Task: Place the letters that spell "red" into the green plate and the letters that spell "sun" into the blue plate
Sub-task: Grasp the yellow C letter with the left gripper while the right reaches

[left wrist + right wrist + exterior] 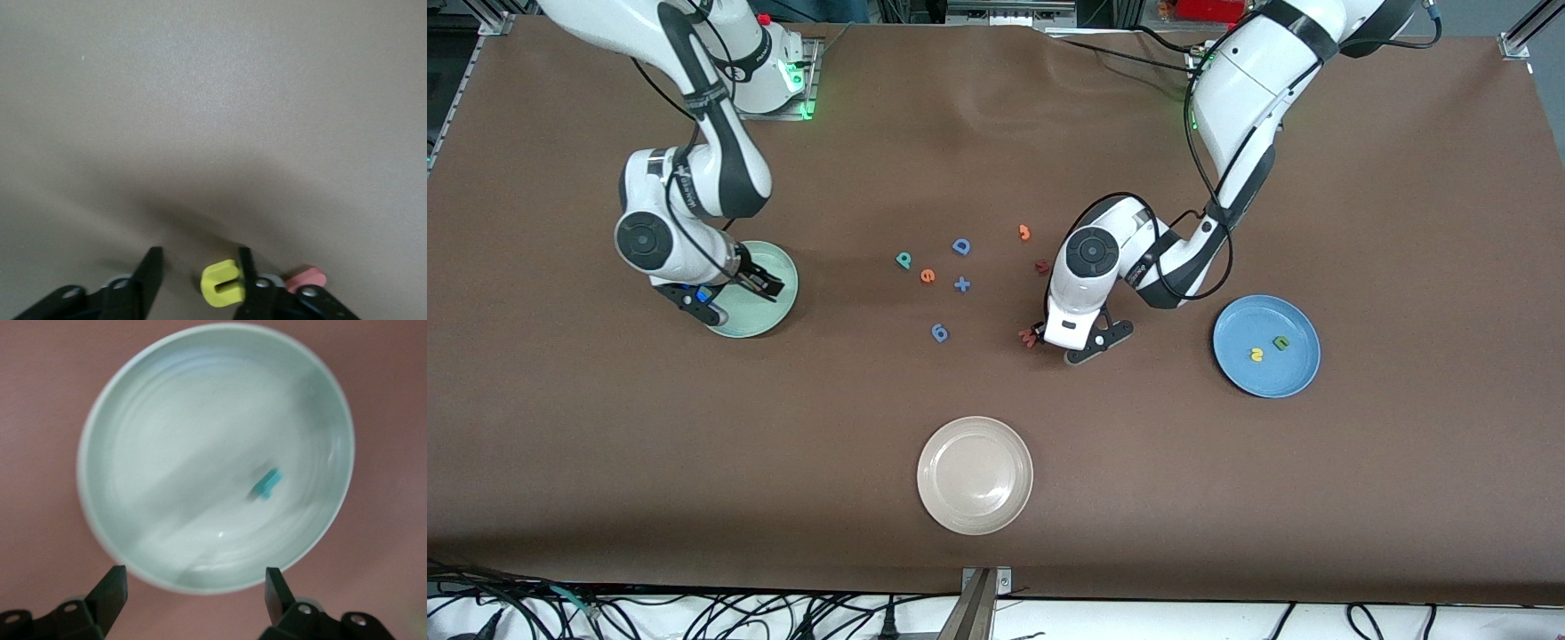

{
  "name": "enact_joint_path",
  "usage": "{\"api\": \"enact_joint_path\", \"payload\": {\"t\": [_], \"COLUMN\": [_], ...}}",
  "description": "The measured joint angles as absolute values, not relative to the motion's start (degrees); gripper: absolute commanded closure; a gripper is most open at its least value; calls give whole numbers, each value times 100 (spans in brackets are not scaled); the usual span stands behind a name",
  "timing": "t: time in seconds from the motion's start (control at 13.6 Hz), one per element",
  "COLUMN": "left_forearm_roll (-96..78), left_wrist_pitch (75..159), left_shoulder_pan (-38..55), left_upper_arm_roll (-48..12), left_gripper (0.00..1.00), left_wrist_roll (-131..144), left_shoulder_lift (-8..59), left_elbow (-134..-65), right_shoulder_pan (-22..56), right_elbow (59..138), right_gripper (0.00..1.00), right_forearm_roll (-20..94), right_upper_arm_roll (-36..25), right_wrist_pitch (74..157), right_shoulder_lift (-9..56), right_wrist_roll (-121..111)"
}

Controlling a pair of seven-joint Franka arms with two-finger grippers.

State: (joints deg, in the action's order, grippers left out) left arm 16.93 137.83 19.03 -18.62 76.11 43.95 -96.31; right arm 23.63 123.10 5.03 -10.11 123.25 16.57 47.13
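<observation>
While the left claw (199,252) sat low on the brown bench (1405,489), half shut, the small yellow foam "u" (220,284) lay between its fingers, touching only one. I feared it could twist or pop out. The pink foam "W" (307,277) lay just beside and might get bumped.

The round blue plate (1307,378) held the yellow "s" (1256,355) and green "n" (1280,342). The right claw (195,571) hung wide over the round pale green plate (133,420), where the teal "r" (267,483) lay. The teal "d" (903,260) and orange "e" (927,276) waited among other letters.
</observation>
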Motion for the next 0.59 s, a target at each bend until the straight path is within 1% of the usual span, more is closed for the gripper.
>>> {"api": "enact_joint_path", "payload": {"t": [0.22, 0.37, 0.44, 0.52, 0.59], "left_forearm_roll": [1713, 1720, 1748, 1801, 1824], "left_wrist_pitch": [13748, 13744, 13742, 13735, 13733], "left_shoulder_pan": [1908, 1908, 1908, 1910, 1911], "left_upper_arm_roll": [-1910, -1909, -1912, -1920, -1923], "left_gripper": [75, 75, 77, 85, 85], "left_wrist_roll": [7635, 7679, 7722, 7775, 7814], "left_shoulder_lift": [4393, 4392, 4393, 4393, 4393], "left_elbow": [-9621, -9620, -9620, -9621, -9621], "right_shoulder_pan": [2426, 2438, 2440, 2441, 2443], "right_elbow": [11899, 11711, 11612, 11518, 11450], "right_gripper": [8, 8, 8, 8, 8], "right_forearm_roll": [510, 512, 513, 515, 516], "right_upper_arm_roll": [-325, 25, 178, 319, 449], "right_wrist_pitch": [12211, 12217, 12231, 12285, 12395], "right_shoulder_lift": [1680, 1773, 1861, 1980, 2113], "right_wrist_roll": [6077, 6797, 7104, 7377, 7606]}}
